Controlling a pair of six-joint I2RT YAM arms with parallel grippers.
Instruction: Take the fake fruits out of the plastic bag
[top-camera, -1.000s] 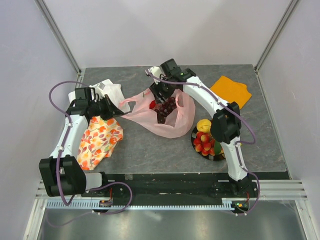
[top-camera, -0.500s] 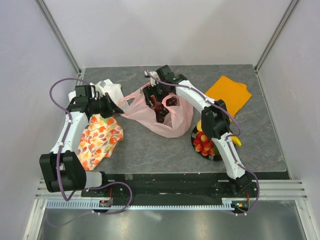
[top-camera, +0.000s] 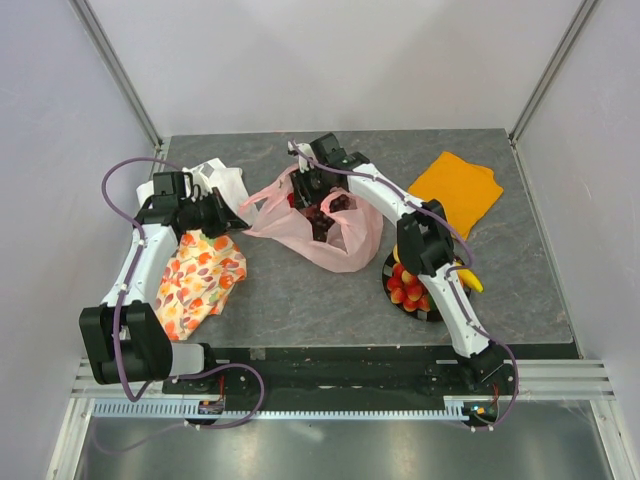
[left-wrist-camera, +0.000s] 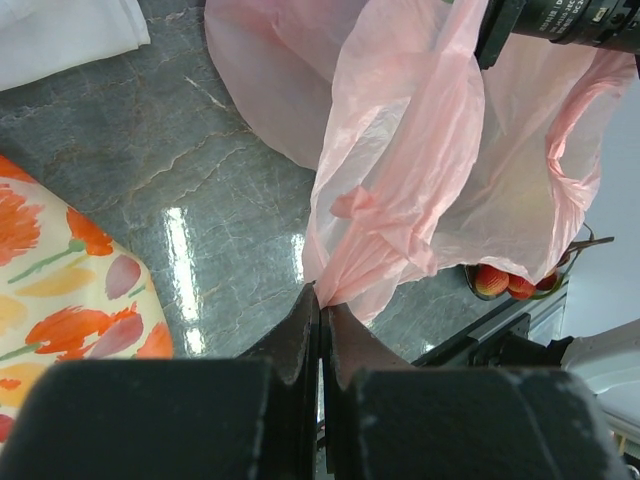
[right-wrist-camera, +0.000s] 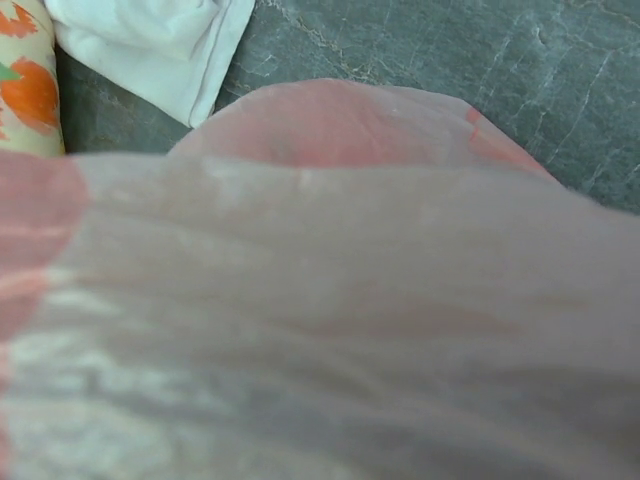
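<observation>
The grey marbled table (top-camera: 290, 300) filled the middle of the frame. On it lay a white cloth (top-camera: 222, 180) at upper left, a floral cloth (top-camera: 200, 280) below it at left, the pink plastic bag (top-camera: 345, 245) at centre, an orange cloth (top-camera: 462, 188) at upper right, and a dark plate (top-camera: 432, 314) of red fruits (top-camera: 405, 288) at lower right.

The top view looks down on the whole worktop (top-camera: 300, 290) from above its near edge, while both wrist views sit close against the plastic bag (top-camera: 345, 250), shared by all.
</observation>
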